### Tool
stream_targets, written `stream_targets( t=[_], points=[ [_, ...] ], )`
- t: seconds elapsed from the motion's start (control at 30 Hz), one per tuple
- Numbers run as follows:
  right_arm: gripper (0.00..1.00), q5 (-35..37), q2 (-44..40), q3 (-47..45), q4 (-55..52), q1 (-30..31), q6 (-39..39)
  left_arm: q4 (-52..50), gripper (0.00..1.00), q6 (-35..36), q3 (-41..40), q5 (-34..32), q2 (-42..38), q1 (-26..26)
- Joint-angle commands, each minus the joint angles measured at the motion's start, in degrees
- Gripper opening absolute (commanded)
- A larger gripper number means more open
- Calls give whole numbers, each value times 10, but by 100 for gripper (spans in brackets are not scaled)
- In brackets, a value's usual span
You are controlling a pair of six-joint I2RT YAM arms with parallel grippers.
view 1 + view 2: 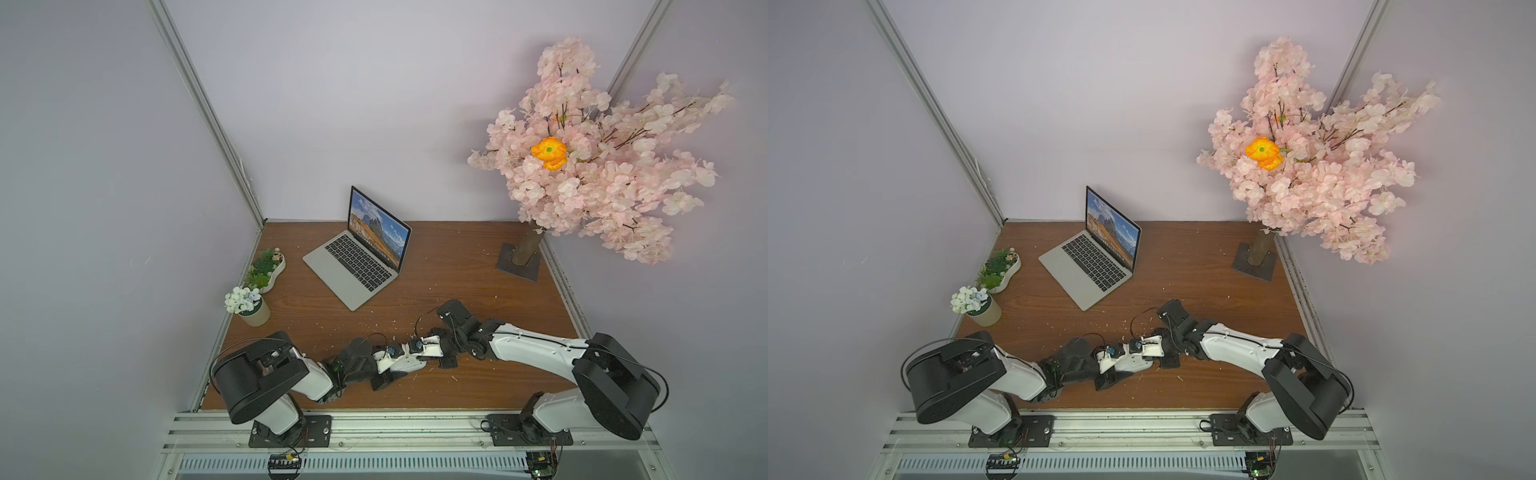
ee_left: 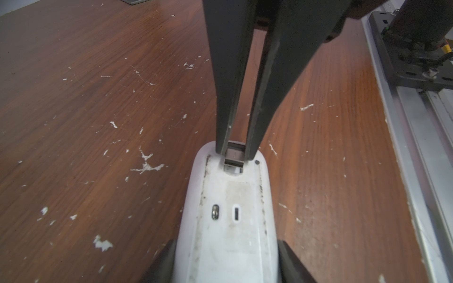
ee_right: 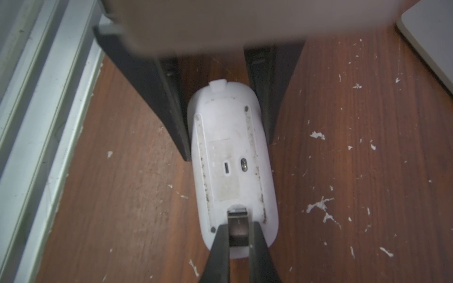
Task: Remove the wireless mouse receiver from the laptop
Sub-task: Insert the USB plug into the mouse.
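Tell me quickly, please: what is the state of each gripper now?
The left gripper is closed, holding the mouse by its sides.
The right gripper is closed, pinching the receiver at the mouse's slot.

Soft, even, cool light fills both top views; shadows on the table (image 1: 457,270) are faint. In the right wrist view a pale casing (image 3: 220,22) is blurred.

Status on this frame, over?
Left gripper shut on mouse, underside up. Right gripper shut on receiver at mouse's slot. Laptop far off; nothing blocking.
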Motion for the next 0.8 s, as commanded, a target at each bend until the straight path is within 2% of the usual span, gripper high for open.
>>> stream_targets(
  t=[0.0,0.17,0.5,0.67,0.77],
  points=[
    [15,14,-3,-15,-25,4,-3,-23,52,8,8,1,-4,-7],
    [21,13,-4,-19,-23,4,0,-25,52,8,9,1,-4,-7],
    [28,3,-6,-6,-19,4,17,-29,52,8,11,1,-3,-7],
    [35,-33,-24,26,-33,-5,42,-31,52,7,11,0,-4,-7],
    [41,-80,-46,42,-34,-34,80,-32,52,7,11,0,-4,-7]
  ],
)
